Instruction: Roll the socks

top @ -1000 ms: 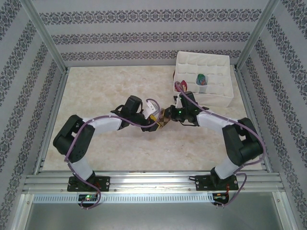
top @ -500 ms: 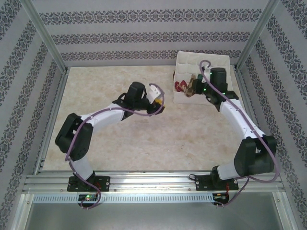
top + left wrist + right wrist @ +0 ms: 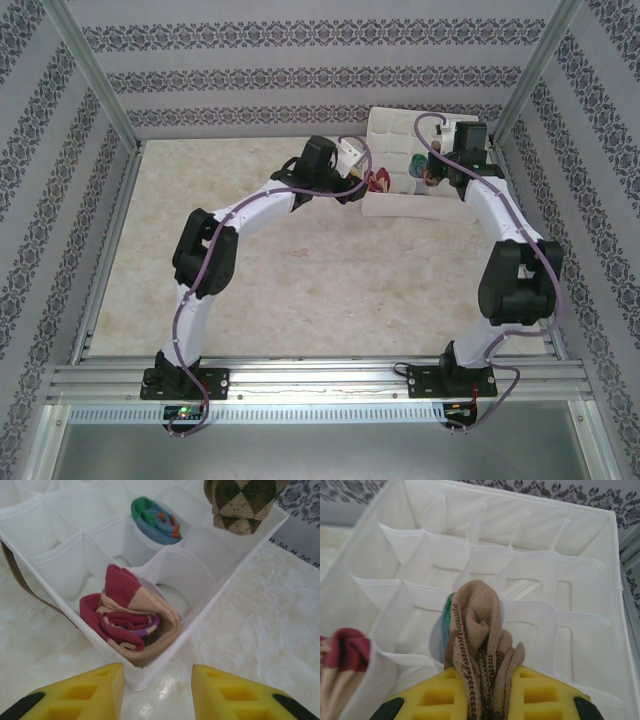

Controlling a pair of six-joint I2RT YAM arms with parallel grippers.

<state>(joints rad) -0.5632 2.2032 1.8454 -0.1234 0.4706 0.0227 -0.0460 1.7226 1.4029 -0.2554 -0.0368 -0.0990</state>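
Three rolled socks show. My right gripper (image 3: 485, 700) is shut on the brown-tan argyle sock (image 3: 480, 640) and holds it in the air above the white compartment organizer (image 3: 495, 510); that sock also hangs at the top of the left wrist view (image 3: 242, 502). The peach and dark red sock (image 3: 127, 617) sits in the organizer's near corner compartment. The striped sock (image 3: 155, 520) sits in a compartment further in. My left gripper (image 3: 157, 690) is open just outside that corner of the organizer (image 3: 440, 205), with nothing between its fingers.
The organizer stands at the back right of the marble table (image 3: 280, 280), close to the patterned back wall and the right frame post (image 3: 530, 70). A brown strap (image 3: 20, 580) runs along its left side. Most of its compartments hold nothing.
The right arm has carried the argyle sock from the table's middle to above the organizer. The left arm has stretched from the middle to the organizer's left corner.
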